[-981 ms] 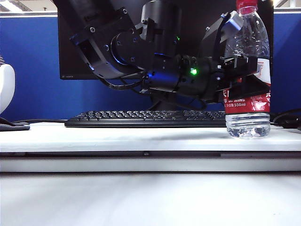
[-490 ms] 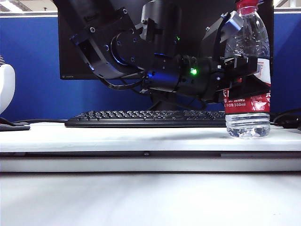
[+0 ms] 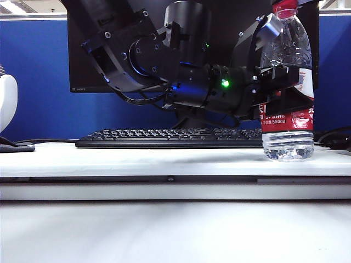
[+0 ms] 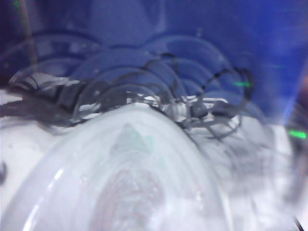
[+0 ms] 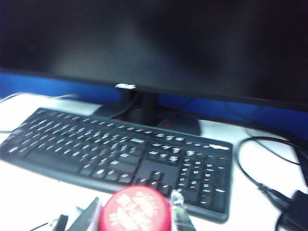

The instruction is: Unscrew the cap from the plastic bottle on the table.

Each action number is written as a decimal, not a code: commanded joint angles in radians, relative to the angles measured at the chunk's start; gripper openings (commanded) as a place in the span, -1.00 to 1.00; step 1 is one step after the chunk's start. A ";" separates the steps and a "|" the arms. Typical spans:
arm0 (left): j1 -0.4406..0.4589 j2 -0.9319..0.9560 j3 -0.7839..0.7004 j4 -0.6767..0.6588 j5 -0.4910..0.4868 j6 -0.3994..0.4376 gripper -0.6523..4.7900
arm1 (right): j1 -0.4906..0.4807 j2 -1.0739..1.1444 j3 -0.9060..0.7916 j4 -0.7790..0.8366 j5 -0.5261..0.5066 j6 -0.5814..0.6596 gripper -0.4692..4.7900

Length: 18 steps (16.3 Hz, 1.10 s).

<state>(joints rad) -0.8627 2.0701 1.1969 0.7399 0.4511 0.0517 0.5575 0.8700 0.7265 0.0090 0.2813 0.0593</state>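
The plastic bottle (image 3: pixel 290 41) stands upright at the right end of the white table (image 3: pixel 164 161), its red-and-white label partly behind black fingers. My left gripper (image 3: pixel 288 90) reaches in from the left and is shut on the bottle's body at label height. In the left wrist view the clear ribbed bottle (image 4: pixel 130 159) fills the blurred picture and hides the jaws. The red cap (image 3: pixel 286 6) touches the exterior view's top edge. In the right wrist view my right gripper (image 5: pixel 137 214) has a finger on each side of the cap (image 5: pixel 136 209), both touching it.
A black keyboard (image 3: pixel 164 137) lies behind the bottle, in front of a dark monitor (image 5: pixel 168 43) on its stand. Black cables (image 5: pixel 269 183) and a plug lie to the keyboard's right. A white object (image 3: pixel 6 101) stands at the far left edge.
The bottle's top and cap have shifted slightly to the left. The left arm and its grip on the bottle have stayed still.
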 commanded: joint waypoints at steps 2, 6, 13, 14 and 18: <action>0.000 0.007 -0.006 -0.045 -0.005 0.005 -0.34 | -0.135 -0.031 -0.002 -0.112 -0.328 -0.069 -0.26; 0.000 0.007 -0.006 -0.047 -0.005 0.004 -0.34 | -0.302 -0.027 -0.002 -0.171 -0.629 -0.121 -0.26; 0.000 0.007 -0.006 -0.055 -0.005 0.004 -0.34 | -0.594 -0.027 -0.002 -0.153 -1.029 -0.138 -0.26; 0.000 0.007 -0.006 -0.055 -0.005 0.004 -0.34 | -0.593 -0.023 -0.002 -0.138 -1.040 -0.134 -0.26; 0.000 0.007 -0.006 -0.055 -0.005 0.004 -0.34 | -0.573 -0.009 -0.002 -0.016 -1.073 -0.030 -0.26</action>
<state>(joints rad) -0.8677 2.0705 1.1976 0.7383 0.4610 0.0734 -0.0181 0.8619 0.7265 -0.0265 -0.7872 0.0090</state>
